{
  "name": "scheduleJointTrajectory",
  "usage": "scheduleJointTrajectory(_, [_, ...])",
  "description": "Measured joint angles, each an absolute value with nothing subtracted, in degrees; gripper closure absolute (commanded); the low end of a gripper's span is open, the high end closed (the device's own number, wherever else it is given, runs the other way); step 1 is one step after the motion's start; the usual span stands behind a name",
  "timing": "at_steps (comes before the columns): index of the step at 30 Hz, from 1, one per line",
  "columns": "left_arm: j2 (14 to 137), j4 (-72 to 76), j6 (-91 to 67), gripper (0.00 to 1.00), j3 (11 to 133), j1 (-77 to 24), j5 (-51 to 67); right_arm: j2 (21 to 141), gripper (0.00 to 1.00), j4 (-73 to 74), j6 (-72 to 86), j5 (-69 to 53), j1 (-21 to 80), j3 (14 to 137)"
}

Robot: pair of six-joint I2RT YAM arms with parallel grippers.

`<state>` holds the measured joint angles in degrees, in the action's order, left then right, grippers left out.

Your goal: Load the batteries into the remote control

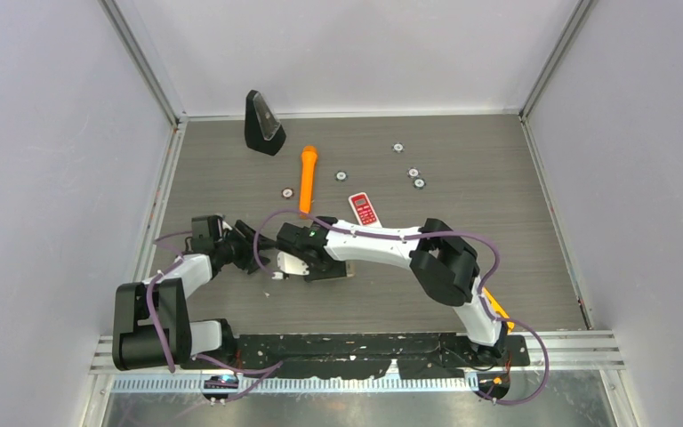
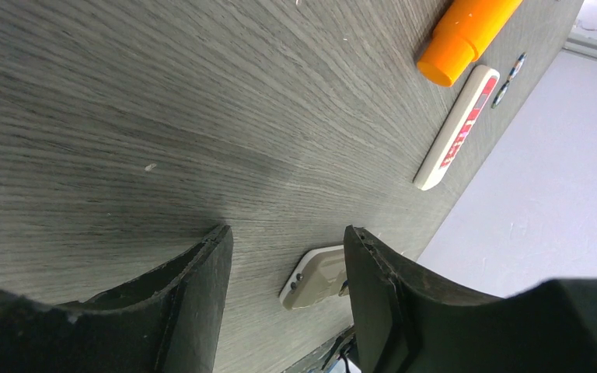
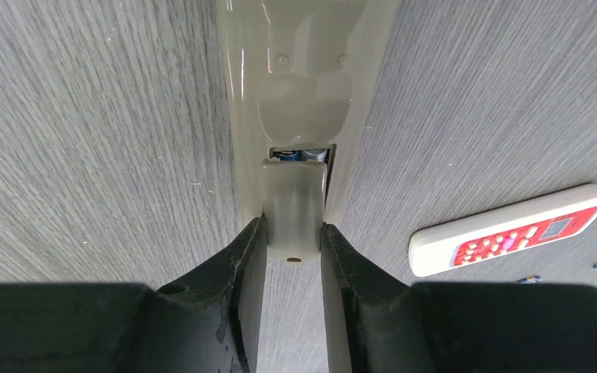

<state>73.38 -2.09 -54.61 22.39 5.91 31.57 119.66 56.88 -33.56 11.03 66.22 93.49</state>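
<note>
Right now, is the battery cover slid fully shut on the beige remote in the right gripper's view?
No, the battery cover leaves a gap in the beige remote where the ends of the batteries show.

**Cream, orange and red on grey grain**

Grey wood-grain table [image 1: 516, 240] all over. Cream remote [image 3: 303, 70], its battery cover [image 3: 294, 210] the same cream, blue batteries [image 3: 291, 155] peeking out. Alongside, a white remote [image 3: 513, 233] with a red face. Bright orange marker [image 1: 307, 181], silver-and-black discs [image 1: 419, 183].
</note>
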Motion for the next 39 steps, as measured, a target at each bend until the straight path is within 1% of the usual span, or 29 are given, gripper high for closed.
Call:
scheduleJointTrajectory(17, [73.19,-1.69,-54.61,0.42,22.15,5.91,31.66,122.93,0.83,60.6,-33.67,11.05,66.22,97.91])
scheduleJointTrajectory(21, [72.88,-1.52,-54.61,0.42,21.93,5.91,31.66,123.39,0.78,61.23,-33.56,11.05,66.22,98.59])
scheduleJointTrajectory(24, [72.73,-1.52,-54.59,0.41,21.87,5.91,31.64,123.39,0.71,61.28,-33.5,11.05,66.22,98.63])
scheduleJointTrajectory(33, [72.29,-1.5,-54.54,0.41,21.69,5.91,31.57,123.39,0.58,60.97,-32.86,10.92,66.22,98.63])
scheduleJointTrajectory(39, [71.7,-1.56,-53.98,0.41,21.43,5.91,31.53,123.39,0.54,59.29,-32.45,10.37,66.19,98.59])
